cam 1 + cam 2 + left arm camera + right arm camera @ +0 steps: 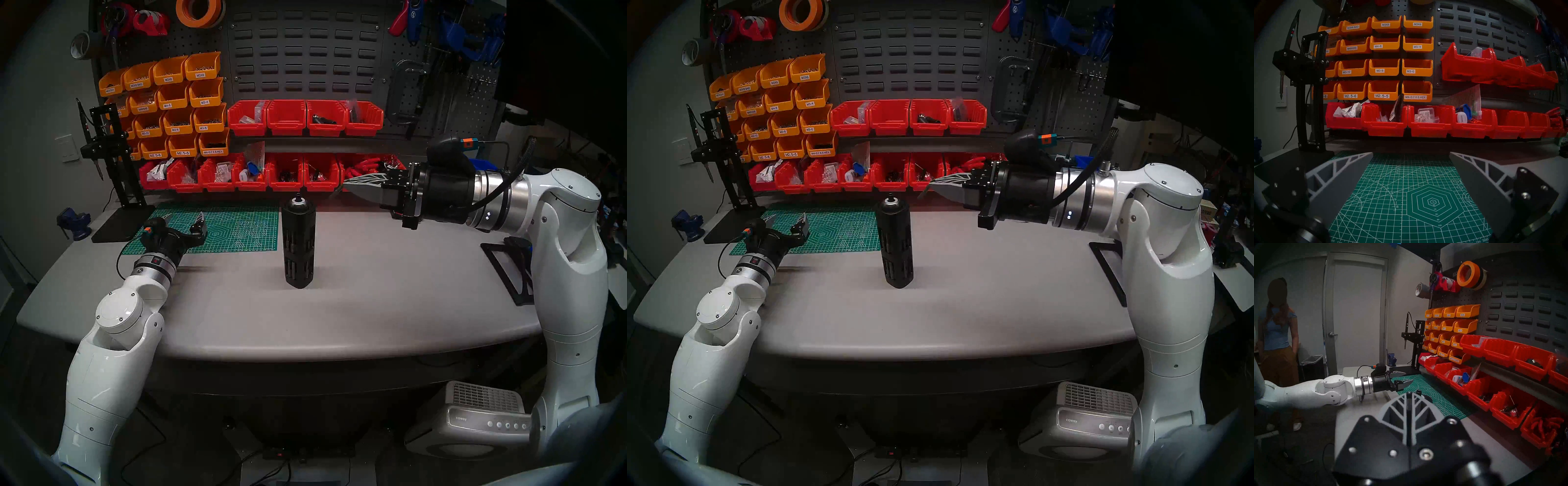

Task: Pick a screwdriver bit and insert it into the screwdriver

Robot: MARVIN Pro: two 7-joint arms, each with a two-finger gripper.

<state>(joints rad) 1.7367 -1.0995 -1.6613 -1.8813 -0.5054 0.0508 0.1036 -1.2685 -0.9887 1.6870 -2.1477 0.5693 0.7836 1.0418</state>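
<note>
A dark pegboard wall backs the scene, hung with orange bins of labelled screws on the left, two rows of red bins across the middle and rolls of tape at the top. Below it the grey tabletop spreads wide, with a green cutting mat at its back left and a black stand carrying a long pen-shaped tool at the mat's left corner. The screwdriver stands upright near the middle of the tabletop, just beside the mat's right edge, its silver-ringed socket facing up and a small dark stub showing in the socket. The right arm reaches in level from the right, well above the tabletop; the right gripper points left, its fingers pressed together, with its tip above and to the right of the screwdriver's top. In the right wrist view a thin dark sliver lies along the seam between the fingers, too slim to say whether it is the screwdriver bit. The left gripper hovers low over the mat, fingers spread wide with nothing between them, well apart from the screwdriver.
</note>
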